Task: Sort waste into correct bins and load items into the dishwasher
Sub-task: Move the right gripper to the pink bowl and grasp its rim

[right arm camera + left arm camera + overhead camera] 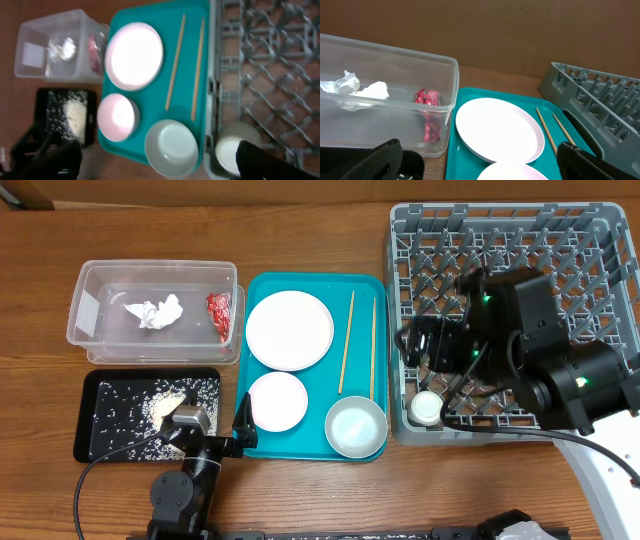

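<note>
Overhead: tissue (153, 311) + red wrapper (218, 315) in clear tub (85, 310) upper left, rice (165, 405) on black tray (100, 385), so waste looks sorted. Cup (427, 407) in rack (600, 240); right gripper (425, 365) above, fingers released.
L wrist: left gripper (479, 160) spread, empty, facing big plate (497, 130).
R wrist: chopsticks (175, 62), bowl (172, 145) on teal tray (186, 75), not yet loaded.

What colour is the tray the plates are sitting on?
The tray is teal, clearest from the overhead camera.
</note>
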`<action>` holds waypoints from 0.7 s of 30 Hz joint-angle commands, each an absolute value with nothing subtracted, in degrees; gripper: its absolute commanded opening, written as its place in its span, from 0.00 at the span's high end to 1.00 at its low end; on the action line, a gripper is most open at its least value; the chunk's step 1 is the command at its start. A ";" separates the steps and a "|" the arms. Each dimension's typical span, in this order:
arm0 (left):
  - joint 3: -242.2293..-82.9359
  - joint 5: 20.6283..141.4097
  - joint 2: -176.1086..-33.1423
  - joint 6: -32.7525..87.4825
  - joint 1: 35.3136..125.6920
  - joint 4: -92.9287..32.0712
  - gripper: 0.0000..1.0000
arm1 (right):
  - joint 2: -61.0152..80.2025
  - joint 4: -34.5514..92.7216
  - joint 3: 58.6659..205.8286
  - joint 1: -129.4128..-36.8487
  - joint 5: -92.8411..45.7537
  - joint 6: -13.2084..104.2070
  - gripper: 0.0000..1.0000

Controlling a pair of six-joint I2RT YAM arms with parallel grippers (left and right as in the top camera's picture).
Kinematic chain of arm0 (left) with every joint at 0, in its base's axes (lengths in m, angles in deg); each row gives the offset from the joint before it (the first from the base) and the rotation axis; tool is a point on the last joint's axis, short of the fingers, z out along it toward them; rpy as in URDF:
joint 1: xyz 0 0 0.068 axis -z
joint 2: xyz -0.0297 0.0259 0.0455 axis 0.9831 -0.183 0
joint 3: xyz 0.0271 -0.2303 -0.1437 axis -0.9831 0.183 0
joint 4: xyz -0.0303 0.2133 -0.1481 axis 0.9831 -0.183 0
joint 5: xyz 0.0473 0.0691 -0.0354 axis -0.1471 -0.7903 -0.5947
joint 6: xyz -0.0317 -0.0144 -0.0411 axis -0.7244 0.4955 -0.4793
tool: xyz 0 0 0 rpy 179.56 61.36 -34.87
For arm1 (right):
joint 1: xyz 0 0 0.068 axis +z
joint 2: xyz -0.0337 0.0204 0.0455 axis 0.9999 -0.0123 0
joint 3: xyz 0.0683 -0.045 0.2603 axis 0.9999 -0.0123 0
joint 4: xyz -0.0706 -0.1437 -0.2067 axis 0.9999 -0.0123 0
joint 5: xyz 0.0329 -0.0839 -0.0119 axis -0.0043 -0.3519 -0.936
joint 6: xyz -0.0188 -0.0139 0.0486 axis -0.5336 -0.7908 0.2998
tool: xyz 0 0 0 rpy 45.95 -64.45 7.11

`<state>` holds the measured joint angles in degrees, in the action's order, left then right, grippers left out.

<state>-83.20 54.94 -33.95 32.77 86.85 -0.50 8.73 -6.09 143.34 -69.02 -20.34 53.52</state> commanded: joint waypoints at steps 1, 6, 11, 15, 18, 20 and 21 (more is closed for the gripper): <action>-82.98 55.82 -33.67 34.28 86.50 -0.50 0.00 | 8.84 -4.10 143.93 -69.00 -14.83 54.02 0.09; -82.98 55.80 -33.67 34.28 86.50 -0.50 0.00 | 6.26 -5.61 141.96 -62.29 -12.01 52.38 0.16; -82.98 55.80 -33.67 34.30 86.50 -0.50 0.00 | 0.10 2.17 135.76 -49.74 -16.45 54.00 0.28; -82.98 55.80 -33.67 34.30 86.50 -0.50 0.00 | -7.64 8.51 134.51 -44.61 -24.19 58.35 0.33; -82.98 55.80 -33.67 34.28 86.50 -0.50 0.00 | -13.76 14.19 134.51 -43.45 -25.78 59.14 0.39; -82.98 55.80 -33.67 34.30 86.50 -0.50 0.00 | -18.15 17.62 134.51 -43.27 -26.20 60.45 0.44; -82.98 55.80 -33.67 34.30 86.50 -0.50 0.00 | -20.19 19.04 134.51 -43.30 -26.20 60.67 0.45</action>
<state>-83.18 54.94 -33.95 32.77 86.85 -0.47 -15.77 16.59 134.58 -43.41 -22.92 58.20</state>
